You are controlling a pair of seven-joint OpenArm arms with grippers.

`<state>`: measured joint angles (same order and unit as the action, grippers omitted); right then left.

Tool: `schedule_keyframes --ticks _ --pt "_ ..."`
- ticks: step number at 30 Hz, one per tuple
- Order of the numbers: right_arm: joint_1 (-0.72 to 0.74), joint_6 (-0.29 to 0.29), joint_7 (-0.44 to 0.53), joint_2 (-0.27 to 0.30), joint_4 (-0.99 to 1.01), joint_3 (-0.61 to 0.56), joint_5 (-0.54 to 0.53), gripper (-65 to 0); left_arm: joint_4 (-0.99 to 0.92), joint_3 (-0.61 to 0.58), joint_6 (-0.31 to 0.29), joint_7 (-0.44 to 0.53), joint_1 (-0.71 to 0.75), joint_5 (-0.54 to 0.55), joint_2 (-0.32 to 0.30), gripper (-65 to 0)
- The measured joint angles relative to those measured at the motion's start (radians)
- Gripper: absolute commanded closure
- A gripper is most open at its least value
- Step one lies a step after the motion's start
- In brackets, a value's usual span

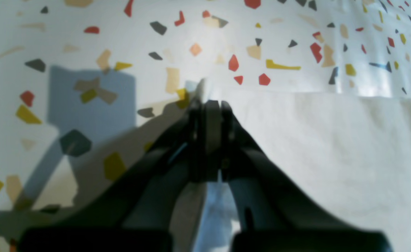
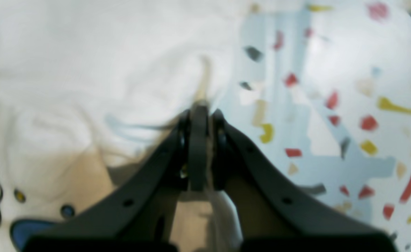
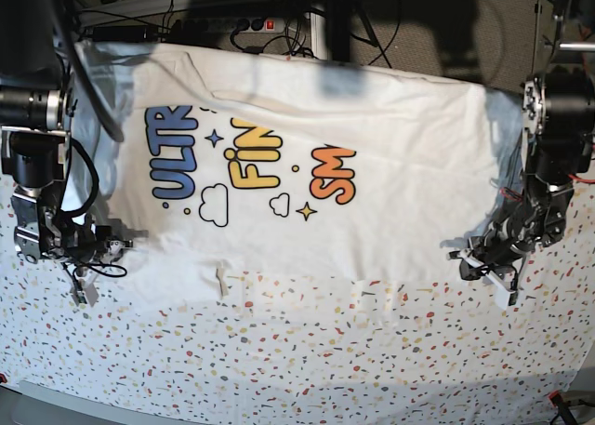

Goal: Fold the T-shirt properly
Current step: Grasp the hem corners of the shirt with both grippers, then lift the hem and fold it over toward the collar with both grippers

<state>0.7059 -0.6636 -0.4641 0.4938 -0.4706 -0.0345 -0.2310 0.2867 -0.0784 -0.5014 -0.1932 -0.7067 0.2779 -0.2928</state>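
Observation:
The white T-shirt [image 3: 372,165] lies spread print-up across the far half of the table, with its blue, yellow and orange letters showing. At its near corner on the base view's right, my left gripper [image 3: 471,258] is shut on the T-shirt's edge. In the left wrist view the left gripper [image 1: 209,103] pinches a ridge of white cloth, and the T-shirt [image 1: 331,140] stretches off to the right. On the base view's left, my right gripper [image 3: 119,244] is shut on the near edge there. The right gripper [image 2: 199,108] has T-shirt [image 2: 86,52] fabric bunched between its fingers.
A white speckled tablecloth [image 3: 279,351] covers the table in front of the shirt, up to the near edge. Behind the shirt there is a power strip [image 3: 246,23] with cables, and a dark stand [image 3: 339,16]. Both arm bodies rise at the table's left and right sides.

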Motion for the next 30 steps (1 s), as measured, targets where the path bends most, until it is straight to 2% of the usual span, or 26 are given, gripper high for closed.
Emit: schedule_keyframes --ticks 2,7,10,14,17,22,27,30 --pt "-0.002 -0.026 0.000 -0.002 -0.046 0.000 0.011 0.0 0.031 0.000 0.024 -0.020 -0.003 -0.015 0.000 0.0" --pt "0.006 -0.029 -0.070 -0.001 -0.168 0.000 0.004 0.0 0.145 -0.002 0.029 -0.126 0.021 -0.027 0.001 0.0" --pt "-0.011 -0.030 -0.097 0.001 -0.225 -0.001 -0.006 0.0 0.207 -0.002 0.027 -0.158 0.042 -0.017 0.005 0.0" --pt "-0.128 -0.030 -0.093 0.006 -0.380 -0.001 -0.004 0.0 0.308 -0.002 0.027 -0.154 0.125 0.059 -0.001 0.0" --pt "-0.269 -0.030 -0.078 0.003 -0.538 0.015 -0.020 0.0 0.439 -0.003 0.029 -0.122 0.237 0.060 -0.012 0.0" --pt "-0.436 -0.038 -0.076 -0.004 -0.787 0.158 -0.121 0.0 0.710 -0.008 0.130 -0.125 0.401 0.114 -0.046 0.0" --pt "-0.548 -0.030 -0.098 0.002 -0.931 0.350 -0.148 0.0 0.899 -0.006 0.140 -0.130 0.487 0.188 -0.127 0.0" --pt "-0.626 -0.030 -0.117 -0.004 -0.981 0.428 -0.220 0.0 0.979 -0.006 0.141 -0.151 0.531 0.191 -0.151 0.0"
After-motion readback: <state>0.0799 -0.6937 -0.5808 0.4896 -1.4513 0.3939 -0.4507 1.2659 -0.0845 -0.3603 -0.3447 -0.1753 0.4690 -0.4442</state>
